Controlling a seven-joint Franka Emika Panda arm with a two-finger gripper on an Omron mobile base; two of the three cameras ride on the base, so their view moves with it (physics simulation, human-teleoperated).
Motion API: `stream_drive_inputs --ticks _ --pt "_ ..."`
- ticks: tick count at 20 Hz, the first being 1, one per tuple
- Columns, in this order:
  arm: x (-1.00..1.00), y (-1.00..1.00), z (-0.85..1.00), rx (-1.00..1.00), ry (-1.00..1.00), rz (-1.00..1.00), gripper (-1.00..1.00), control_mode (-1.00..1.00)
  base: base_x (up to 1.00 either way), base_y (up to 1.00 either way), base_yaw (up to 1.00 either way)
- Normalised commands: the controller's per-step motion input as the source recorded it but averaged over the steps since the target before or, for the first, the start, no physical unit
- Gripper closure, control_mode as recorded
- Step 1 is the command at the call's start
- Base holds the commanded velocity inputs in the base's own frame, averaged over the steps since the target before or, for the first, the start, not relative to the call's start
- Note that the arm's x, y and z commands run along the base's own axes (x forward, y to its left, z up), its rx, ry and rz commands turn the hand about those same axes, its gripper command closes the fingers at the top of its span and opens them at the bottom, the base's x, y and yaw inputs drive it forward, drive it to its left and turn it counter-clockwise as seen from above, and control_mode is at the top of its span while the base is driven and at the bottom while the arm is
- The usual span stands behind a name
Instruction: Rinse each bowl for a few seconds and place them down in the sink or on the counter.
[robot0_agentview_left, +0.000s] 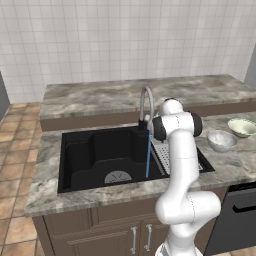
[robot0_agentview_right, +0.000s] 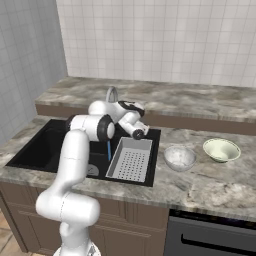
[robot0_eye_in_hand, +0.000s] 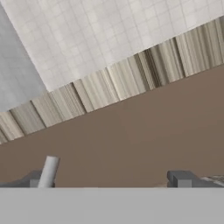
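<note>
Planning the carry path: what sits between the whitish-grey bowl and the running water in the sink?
The grey perforated tray lies between the whitish-grey bowl and the water stream, as the right base view shows.

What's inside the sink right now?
In the sink: a grey perforated tray at its right end, a round drain, and a blue water stream falling from the faucet. The arm covers part of the tray.

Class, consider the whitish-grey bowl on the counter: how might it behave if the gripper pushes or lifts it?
The whitish-grey bowl looks rigid, so it would probably slide on the smooth counter rather than deform. Its round, curved wall may make it rock or tip if pushed at the rim. Likely light.
</note>
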Motion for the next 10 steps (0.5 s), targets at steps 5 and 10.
stream_drive_inputs --ticks 5,10 --pt "0.03 -1.0 -0.5 0.13 0.06 0.0 -1.0 -1.0 0.0 0.0 0.0" --pt "-0.13 -1.0 -0.24 0.13 0.01 0.0 -1.0 -1.0 0.0 0.0 0.0"
